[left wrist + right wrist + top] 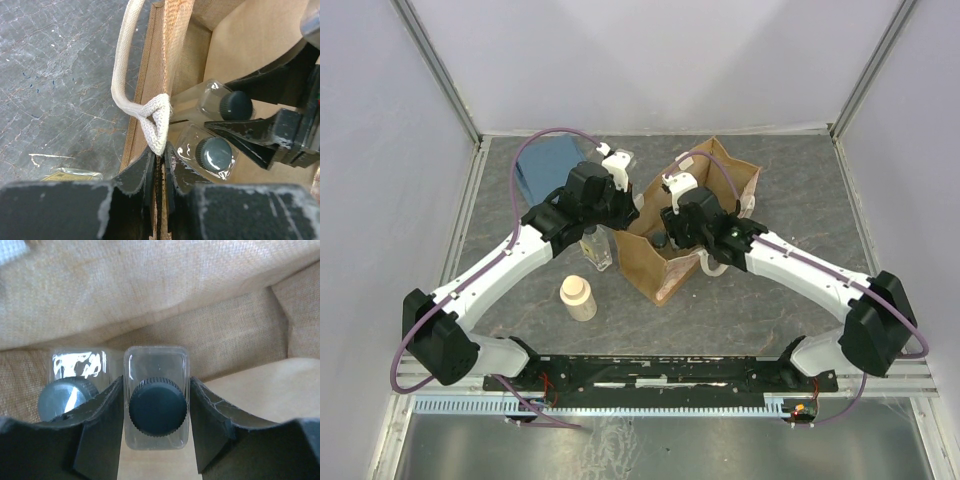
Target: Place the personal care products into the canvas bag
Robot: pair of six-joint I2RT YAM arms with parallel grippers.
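Observation:
The tan canvas bag (650, 265) stands at mid-table. My left gripper (628, 207) is shut on its near-left rim (172, 60), just below the off-white handle loop (152, 117). My right gripper (666, 238) reaches down into the bag and is shut on a clear square bottle with a dark cap (156, 405), which also shows in the left wrist view (232, 104). A second clear bottle (70, 390) stands beside it inside the bag (212, 155). A third clear bottle (597, 250) and the cream bottle (578, 298) stand on the table left of the bag.
A folded blue cloth (545, 165) lies at the back left. White walls enclose the table on three sides. The bag's other handle (715, 262) hangs on its right side. The arms' base rail (670, 372) runs along the near edge.

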